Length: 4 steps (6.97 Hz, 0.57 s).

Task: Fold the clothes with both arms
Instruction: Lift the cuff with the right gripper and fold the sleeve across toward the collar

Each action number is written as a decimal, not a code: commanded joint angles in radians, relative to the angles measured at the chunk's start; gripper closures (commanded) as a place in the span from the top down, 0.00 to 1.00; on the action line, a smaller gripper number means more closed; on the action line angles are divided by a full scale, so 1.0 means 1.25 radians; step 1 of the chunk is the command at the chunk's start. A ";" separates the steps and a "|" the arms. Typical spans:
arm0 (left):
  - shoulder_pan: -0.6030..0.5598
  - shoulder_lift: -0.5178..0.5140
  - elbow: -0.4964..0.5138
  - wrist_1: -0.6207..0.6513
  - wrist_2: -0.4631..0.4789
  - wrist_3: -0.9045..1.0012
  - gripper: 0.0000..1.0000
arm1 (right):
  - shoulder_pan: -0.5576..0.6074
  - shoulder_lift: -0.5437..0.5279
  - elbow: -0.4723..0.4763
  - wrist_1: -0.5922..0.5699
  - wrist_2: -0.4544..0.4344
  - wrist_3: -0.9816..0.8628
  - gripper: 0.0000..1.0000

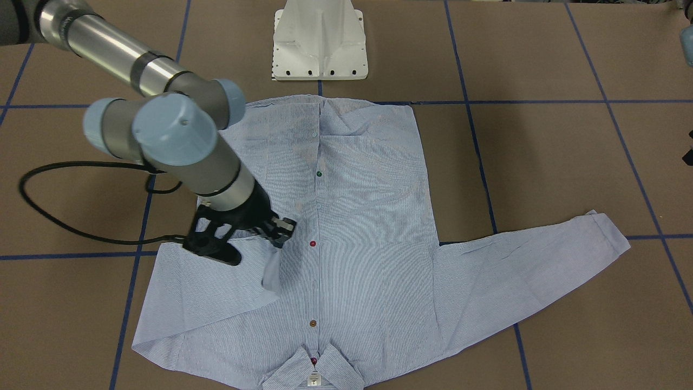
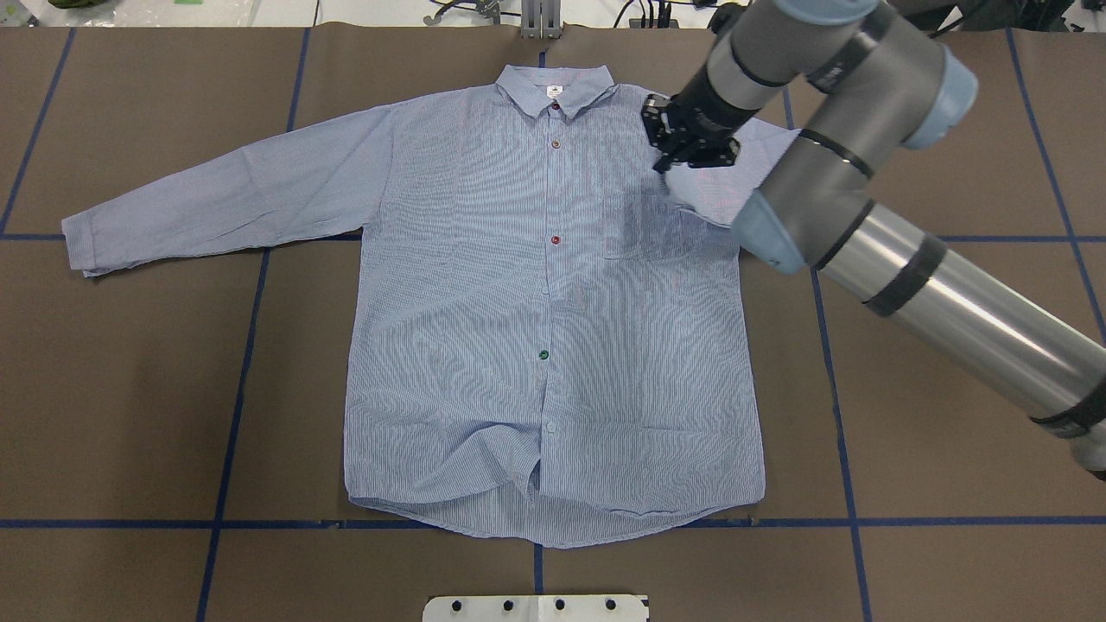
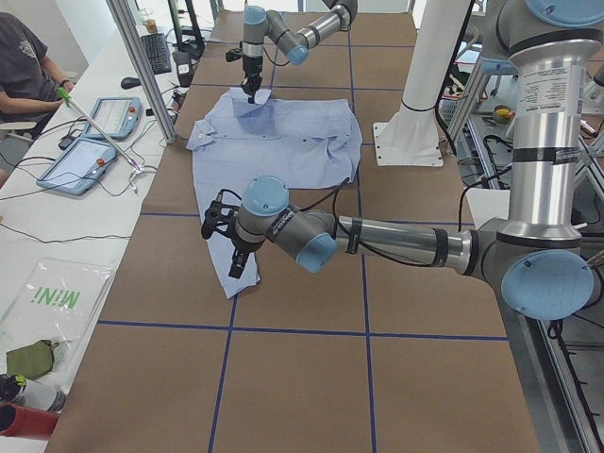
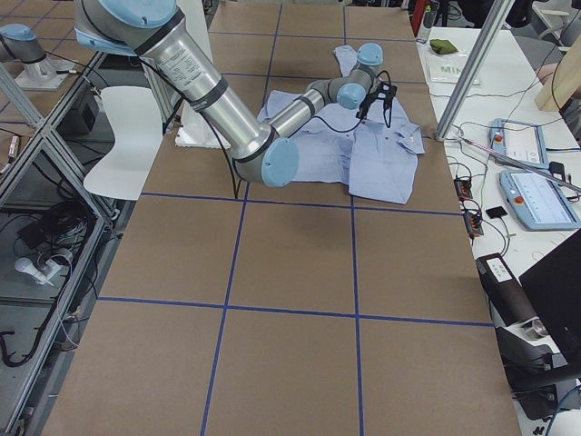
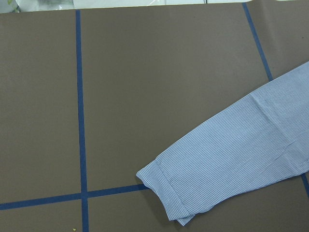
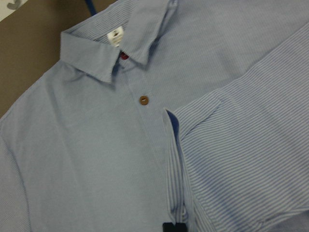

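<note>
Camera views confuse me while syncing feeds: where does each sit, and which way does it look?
Front-facing: across the table, facing the pedestal base; right arm on its left.
Overhead: behind the robot, looking down on the shirt; right arm, base edge.
Exterior left: table's end; left arm near, right far.
Exterior right: opposite end; right arm near.
Left wrist: down on a cuff; no body shows.
Right wrist: on the collar; fingertip at bottom edge.
Front-facing and overhead share the shirt, from opposite sides.

table (image 2: 130, 389): brown, blue tape grid (image 2: 130, 523) | side bench (image 3: 38, 236): white, tablets (image 3: 80, 165) | aluminium post (image 3: 142, 66)
</note>
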 commanded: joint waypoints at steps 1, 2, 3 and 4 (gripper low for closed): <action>0.001 0.000 0.000 0.001 0.000 0.000 0.99 | -0.067 0.114 -0.089 0.006 -0.098 0.030 0.00; 0.001 0.000 0.000 0.000 0.000 0.001 0.99 | -0.078 0.148 -0.119 0.015 -0.114 0.047 0.00; 0.002 0.000 -0.001 0.000 0.000 0.001 0.99 | -0.091 0.157 -0.150 0.051 -0.138 0.054 0.00; 0.013 0.000 0.000 0.000 0.001 0.001 0.99 | -0.097 0.161 -0.176 0.088 -0.153 0.080 0.00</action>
